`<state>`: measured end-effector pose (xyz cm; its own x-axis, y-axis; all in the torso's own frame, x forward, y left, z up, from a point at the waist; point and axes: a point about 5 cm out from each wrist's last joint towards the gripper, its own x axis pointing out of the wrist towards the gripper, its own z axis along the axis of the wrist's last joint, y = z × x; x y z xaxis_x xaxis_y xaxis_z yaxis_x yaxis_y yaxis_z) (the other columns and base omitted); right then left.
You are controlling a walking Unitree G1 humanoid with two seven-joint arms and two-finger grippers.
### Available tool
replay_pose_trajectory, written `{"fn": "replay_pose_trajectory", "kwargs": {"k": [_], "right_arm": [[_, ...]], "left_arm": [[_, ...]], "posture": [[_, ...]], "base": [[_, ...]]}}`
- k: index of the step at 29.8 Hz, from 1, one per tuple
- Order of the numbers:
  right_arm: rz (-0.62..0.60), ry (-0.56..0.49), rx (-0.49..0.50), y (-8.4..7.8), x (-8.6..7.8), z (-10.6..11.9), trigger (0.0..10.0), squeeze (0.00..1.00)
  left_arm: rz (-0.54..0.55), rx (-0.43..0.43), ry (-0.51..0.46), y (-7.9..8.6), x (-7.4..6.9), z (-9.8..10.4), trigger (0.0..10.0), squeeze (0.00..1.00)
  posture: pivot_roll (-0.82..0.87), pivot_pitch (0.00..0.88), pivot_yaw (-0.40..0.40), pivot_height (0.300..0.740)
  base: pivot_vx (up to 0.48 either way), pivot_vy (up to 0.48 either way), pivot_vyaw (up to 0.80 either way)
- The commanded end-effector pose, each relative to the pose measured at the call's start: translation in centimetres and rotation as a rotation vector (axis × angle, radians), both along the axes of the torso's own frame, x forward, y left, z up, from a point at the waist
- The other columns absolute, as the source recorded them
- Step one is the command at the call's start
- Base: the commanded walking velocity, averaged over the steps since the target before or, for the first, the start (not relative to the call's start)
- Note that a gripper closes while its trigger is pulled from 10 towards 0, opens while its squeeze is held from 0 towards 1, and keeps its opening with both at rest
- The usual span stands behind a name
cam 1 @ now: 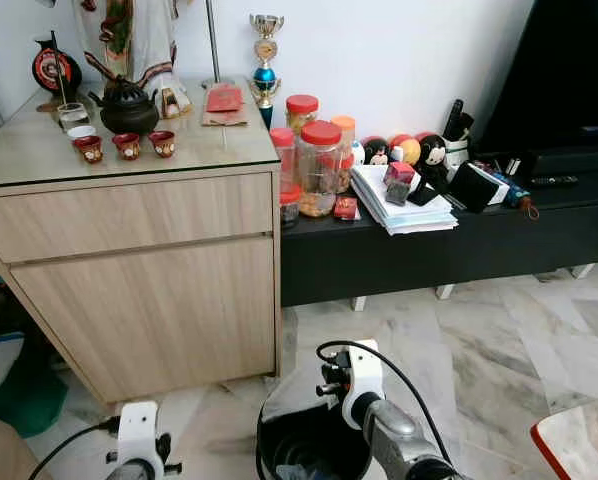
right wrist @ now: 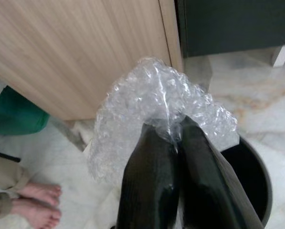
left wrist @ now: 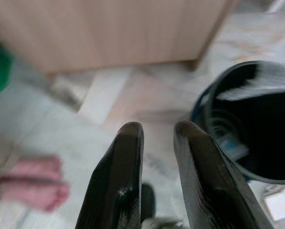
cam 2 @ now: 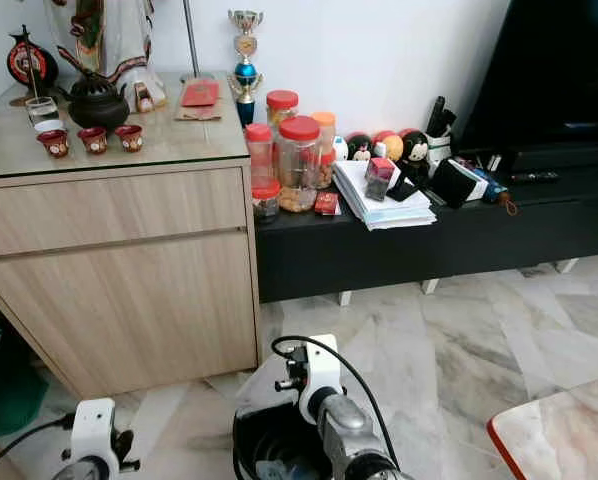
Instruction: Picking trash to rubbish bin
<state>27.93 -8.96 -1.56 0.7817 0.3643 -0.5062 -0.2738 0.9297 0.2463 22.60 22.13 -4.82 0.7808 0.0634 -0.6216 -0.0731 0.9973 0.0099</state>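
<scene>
The left claw (left wrist: 157, 138) hangs low over the marble floor (left wrist: 61, 119), its two black fingers (left wrist: 121, 162) a little apart and holding nothing. Off to one side of it in the left wrist view lie a person's bare feet (left wrist: 33, 183); ahead of it stands the wooden cabinet (left wrist: 109, 28), and just beside it, on its right, the black bin (left wrist: 249, 119) with something pale blue lying inside.

The right claw (right wrist: 173, 131) is clenched on a crumpled wad of bubble wrap (right wrist: 152, 109), which bulges out past the fingertips. The claw hangs just above the bin (right wrist: 254, 181), the wrap over the bin's far rim and partly over the floor beside it. Beyond the claw are the cabinet's front (right wrist: 80, 47) and a dark low TV bench (right wrist: 233, 24); a green thing (right wrist: 16, 117) sits by the cabinet's far corner.

In the head views the bin (cam 1: 314, 440) is right at the robot's feet, in front of the cabinet corner. The cabinet's glass worktop (cam 1: 119, 140) carries a dark teapot (cam 1: 129, 108) and small red cups (cam 1: 126, 146). Farther right, the bench (cam 1: 429, 245) holds red-lidded jars (cam 1: 319, 165), a paper stack (cam 1: 404, 210) and small dolls (cam 1: 409, 150).
</scene>
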Motion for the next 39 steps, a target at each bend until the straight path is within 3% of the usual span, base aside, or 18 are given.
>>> {"fn": "replay_pose_trajectory", "kwargs": {"k": [1, 10, 14, 18, 32, 39], "right_arm": [[-0.002, -0.031, -0.027, 0.0, 0.7, 0.7, 10.0, 0.00], [-0.018, -0.052, -0.071, -0.2, 1.6, 1.3, 10.0, 0.00], [-0.017, -0.054, -0.106, -0.4, 1.7, 1.4, 10.0, 0.00], [-0.019, -0.051, -0.134, -0.6, 1.7, 1.3, 10.0, 0.00], [-0.047, -0.028, -0.192, -1.5, 1.4, 0.8, 10.0, 0.00], [-0.060, 0.019, -0.230, -3.0, -0.1, -0.7, 10.0, 0.00]], "left_arm": [[-0.068, 0.001, -0.047, -0.9, 1.2, 0.7, 10.0, 0.00], [-0.251, -0.105, -0.127, -4.4, 3.2, 2.0, 10.0, 0.00], [-0.373, -0.146, -0.130, -6.3, 3.2, 2.1, 10.0, 0.00], [-0.435, -0.178, -0.125, -7.2, 2.7, 1.8, 10.0, 0.00], [-0.500, -0.229, -0.106, -7.8, 1.2, 1.1, 10.0, 0.00], [-0.507, -0.236, -0.101, -7.8, 0.7, 0.9, 10.0, 0.00]], "posture": [[0.09, 0.000, -0.051, 0.740], [0.09, 0.029, -0.057, 0.740], [0.10, 0.066, -0.061, 0.740], [0.11, 0.090, -0.057, 0.740], [0.12, 0.145, -0.048, 0.740], [0.12, 0.154, -0.041, 0.740]], "base": [[0.000, 0.000, 0.00], [0.000, 0.000, 0.00], [0.000, 0.000, 0.00], [0.000, 0.000, 0.00], [0.000, 0.000, 0.00], [0.000, 0.000, 0.00]]}}
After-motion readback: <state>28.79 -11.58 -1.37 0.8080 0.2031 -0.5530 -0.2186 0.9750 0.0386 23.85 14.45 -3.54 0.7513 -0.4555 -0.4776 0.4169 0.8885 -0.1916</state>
